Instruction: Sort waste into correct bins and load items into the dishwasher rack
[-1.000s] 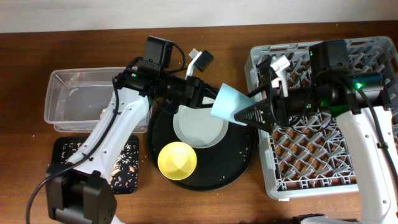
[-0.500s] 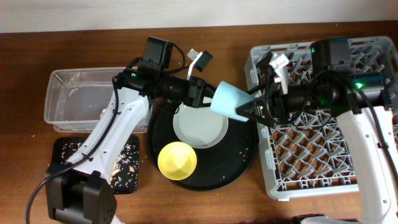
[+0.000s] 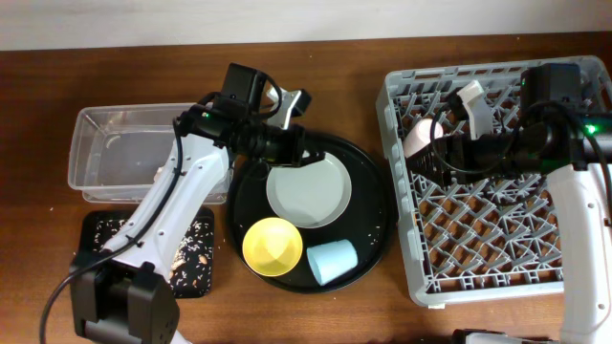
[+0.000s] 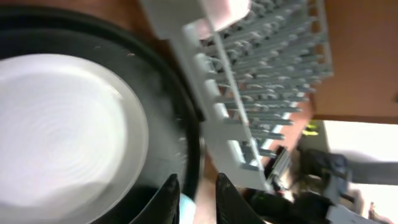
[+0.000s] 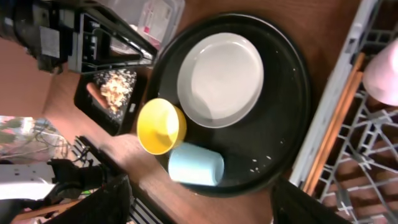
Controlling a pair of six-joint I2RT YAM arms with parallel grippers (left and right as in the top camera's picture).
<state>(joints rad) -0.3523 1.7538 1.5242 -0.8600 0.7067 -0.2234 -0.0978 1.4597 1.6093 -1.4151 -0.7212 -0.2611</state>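
The blue cup [image 3: 333,261] lies on its side on the round black tray [image 3: 368,215], beside the yellow bowl [image 3: 273,246] and below the pale plate [image 3: 308,191]. No gripper touches it. My right gripper [image 3: 421,161] hovers over the left part of the grey rack [image 3: 497,239], open and empty, with the pink cup [image 3: 418,137] in the rack beside it. In the right wrist view my gripper [image 5: 200,186] is spread wide high above the blue cup [image 5: 196,165]. My left gripper [image 3: 308,153] hangs over the tray's upper left, its jaws a narrow gap apart and empty [image 4: 198,183].
The clear tub [image 3: 143,153] stands at the left. In front of it the small black tray [image 3: 196,239] holds pale crumbs and an orange carrot [image 5: 94,92]. A few crumbs dot the round tray.
The blue cup left my right gripper and dropped onto the round tray, on its side. The right arm drew back to the right over the rack. The left gripper pulled back slightly.
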